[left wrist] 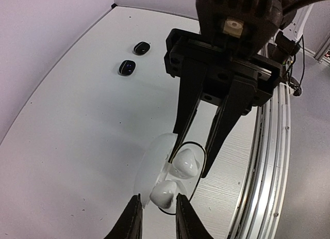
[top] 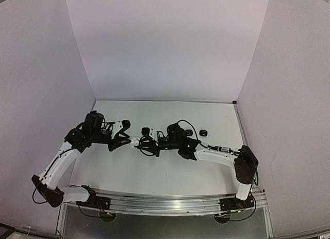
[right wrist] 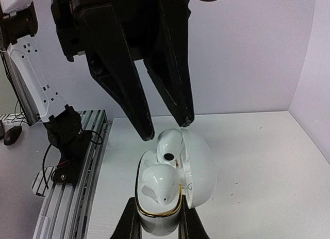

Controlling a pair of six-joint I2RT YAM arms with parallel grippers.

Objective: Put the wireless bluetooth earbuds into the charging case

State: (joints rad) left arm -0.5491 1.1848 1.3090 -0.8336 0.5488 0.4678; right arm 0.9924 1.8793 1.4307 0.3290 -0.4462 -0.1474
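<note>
**Counter** (top: 154, 169): white. In the top view both arms meet left of its middle.

**Right gripper** (right wrist: 158, 205): at bottom centre of its own view it pinches the base of the white charging case (right wrist: 198, 166) from both sides. The likely purpose is to steady the case, with the lid swung open to the right and the sockets facing up for loading.

**Left gripper** (right wrist: 167, 129): it enters from the top of that frame with jaws narrowly spread. The tips straddle the crown of the farther white earbud (right wrist: 169, 146), and no firm contact is visible.

**Earbuds:** the farther one stands tilted in its socket and looks not fully seated. The nearer white earbud (right wrist: 157, 185) lies bedded in its socket.

Whether the case rests on the counter cannot be told.

**Surroundings:**
- An aluminium rail (left wrist: 268, 161) runs down the right of the left wrist view, near the case.
- A black case (left wrist: 127, 67) and a second black case (left wrist: 141, 47) lie at upper left, well apart from the work and obstructing nothing.
- The only crowding is four fingers around one small case.
</note>
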